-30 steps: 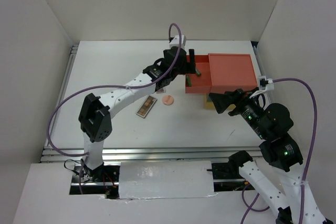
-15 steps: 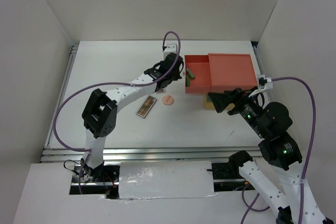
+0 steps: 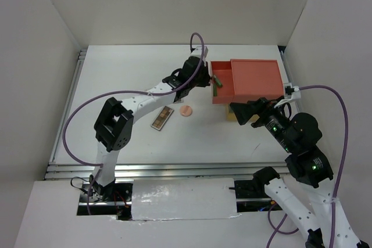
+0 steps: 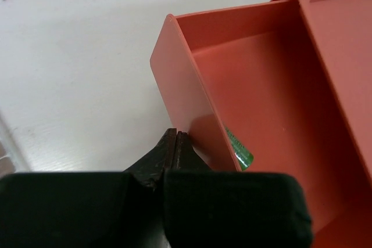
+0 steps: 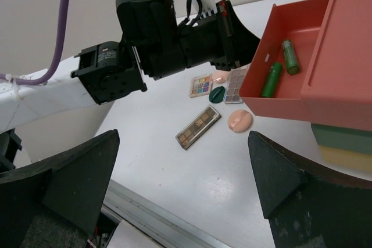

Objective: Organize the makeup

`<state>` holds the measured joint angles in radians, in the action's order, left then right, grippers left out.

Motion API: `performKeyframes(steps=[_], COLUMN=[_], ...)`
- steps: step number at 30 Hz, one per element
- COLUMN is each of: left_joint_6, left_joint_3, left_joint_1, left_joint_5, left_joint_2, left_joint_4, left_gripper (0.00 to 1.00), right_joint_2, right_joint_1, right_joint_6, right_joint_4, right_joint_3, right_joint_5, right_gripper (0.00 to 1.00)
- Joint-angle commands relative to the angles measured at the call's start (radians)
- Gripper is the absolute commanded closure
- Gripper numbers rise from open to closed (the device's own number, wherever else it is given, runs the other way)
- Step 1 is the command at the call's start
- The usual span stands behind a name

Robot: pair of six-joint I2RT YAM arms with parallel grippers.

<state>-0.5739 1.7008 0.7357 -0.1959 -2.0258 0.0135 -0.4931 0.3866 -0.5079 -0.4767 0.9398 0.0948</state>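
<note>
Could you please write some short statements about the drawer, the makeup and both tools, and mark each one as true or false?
1. The red drawer is pulled out and has green tubes inside. True.
2. The left tool is wide open. False: it is shut, with its tips against the drawer's front wall.
3. The dark green compact lies inside the drawer. False: it lies on the table, outside the drawer.
4. The right tool is open and holds nothing. True.
</note>
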Motion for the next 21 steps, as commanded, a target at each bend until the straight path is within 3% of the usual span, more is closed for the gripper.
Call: performKeyframes(steps=[1, 21], left_joint_6=[0.023, -0.011], left_joint_3=[0.060, 0.163], left_joint_1=[0.007, 0.031], left_joint_5=[0.076, 0.277], left_joint_2=[-0.042, -0.165], left_joint_4=[-0.090, -0.257], left_gripper=[1.00, 1.00], right_joint_2=[0.001, -0.001], right_joint_1=[0.009, 0.006], right_joint_6=[0.006, 0.002], right_joint_4=[0.039, 0.049], right_joint_3=[0.001, -0.018], right_joint_5=[0.013, 0.028], right_gripper=[0.00, 0.00])
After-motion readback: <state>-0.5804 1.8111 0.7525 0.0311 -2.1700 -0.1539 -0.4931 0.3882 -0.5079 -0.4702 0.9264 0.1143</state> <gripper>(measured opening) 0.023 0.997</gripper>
